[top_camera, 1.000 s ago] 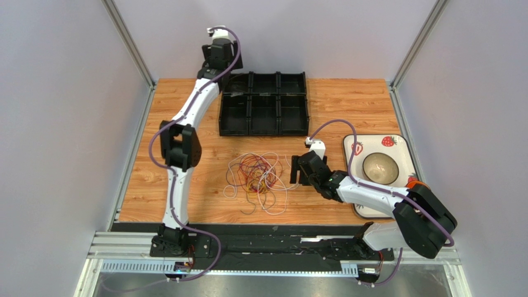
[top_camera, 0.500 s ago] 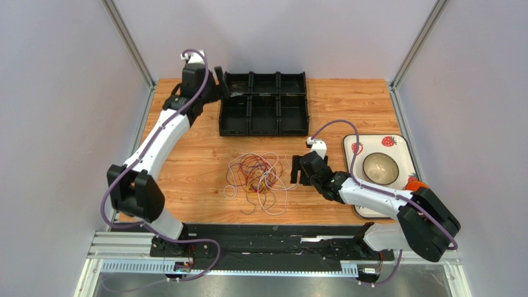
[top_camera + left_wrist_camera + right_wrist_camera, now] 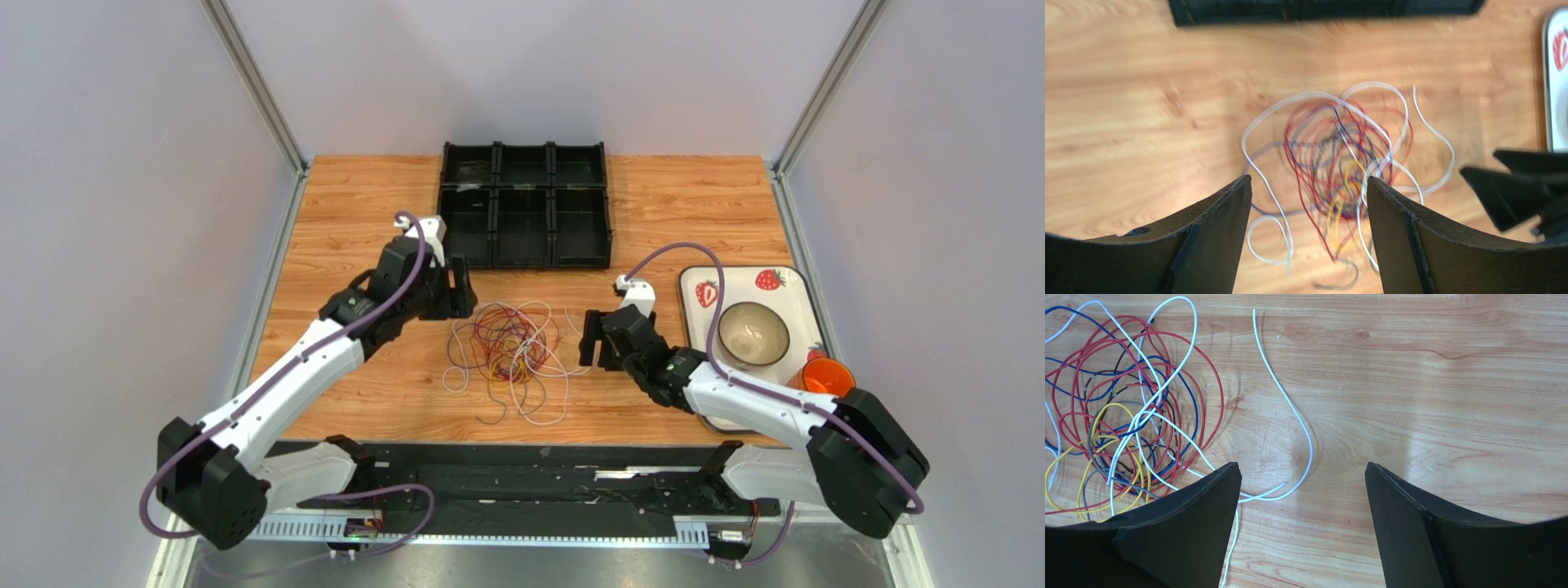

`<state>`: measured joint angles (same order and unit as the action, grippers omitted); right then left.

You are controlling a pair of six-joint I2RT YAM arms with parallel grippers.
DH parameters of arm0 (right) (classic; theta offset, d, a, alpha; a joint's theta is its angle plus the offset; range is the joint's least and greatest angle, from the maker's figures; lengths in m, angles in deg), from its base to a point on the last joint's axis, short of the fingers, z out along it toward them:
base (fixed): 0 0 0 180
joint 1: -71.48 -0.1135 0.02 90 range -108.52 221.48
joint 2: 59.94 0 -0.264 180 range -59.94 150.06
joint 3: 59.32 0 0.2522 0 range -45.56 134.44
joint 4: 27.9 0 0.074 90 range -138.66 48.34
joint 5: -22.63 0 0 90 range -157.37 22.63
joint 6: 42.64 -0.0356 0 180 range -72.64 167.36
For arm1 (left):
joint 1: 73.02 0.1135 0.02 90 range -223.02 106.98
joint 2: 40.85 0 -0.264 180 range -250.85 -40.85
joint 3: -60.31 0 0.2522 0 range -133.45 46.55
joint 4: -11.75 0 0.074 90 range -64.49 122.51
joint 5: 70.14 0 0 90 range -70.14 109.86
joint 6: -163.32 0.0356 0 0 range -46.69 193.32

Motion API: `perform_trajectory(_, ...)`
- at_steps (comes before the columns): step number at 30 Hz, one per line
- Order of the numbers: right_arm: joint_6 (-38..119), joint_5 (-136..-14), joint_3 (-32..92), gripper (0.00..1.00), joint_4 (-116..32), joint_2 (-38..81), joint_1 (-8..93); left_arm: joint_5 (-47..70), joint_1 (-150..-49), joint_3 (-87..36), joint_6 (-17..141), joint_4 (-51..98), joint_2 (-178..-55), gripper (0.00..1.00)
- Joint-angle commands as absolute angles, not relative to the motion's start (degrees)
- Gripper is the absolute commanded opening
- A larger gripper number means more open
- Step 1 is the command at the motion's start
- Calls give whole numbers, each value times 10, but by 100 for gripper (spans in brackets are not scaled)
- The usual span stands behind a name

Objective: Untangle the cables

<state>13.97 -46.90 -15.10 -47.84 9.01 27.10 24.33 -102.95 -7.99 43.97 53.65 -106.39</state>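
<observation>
While the cables (image 3: pixel 509 346) lie in one loose tangle of white, red, yellow and blue loops at the middle of the wooden table (image 3: pixel 687 208), both arms reach in from either side. The left arm stretches diagonally from its base, its elbow out past the table's near left corner, and the left gripper (image 3: pixel 460 288) sits just beside the tangle's far-left edge — fingers spread, nothing between them. The right arm bends inward, with the right gripper (image 3: pixel 593 339) near the tangle's right side — jaws wide apart above a stray white strand.
</observation>
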Motion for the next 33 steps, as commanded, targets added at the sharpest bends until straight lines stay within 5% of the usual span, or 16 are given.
perform_trajectory(1, 135, -461, -165, 79, -453, 50, 267, 252, -1051, -4, 398, 528, -1022, 73)
perform_trajectory(19, 175, -545, -186, 79, -371, 54, 255, 230, -1073, 182, 367, 262, -1081, 58)
perform_trajectory(26, 213, -529, -109, 78, -409, 151, 169, 256, -1072, 164, 343, 276, -1121, 46)
perform_trajectory(33, 176, -523, -71, 77, -402, 221, 91, 265, -1072, 180, 334, 261, -1109, 45)
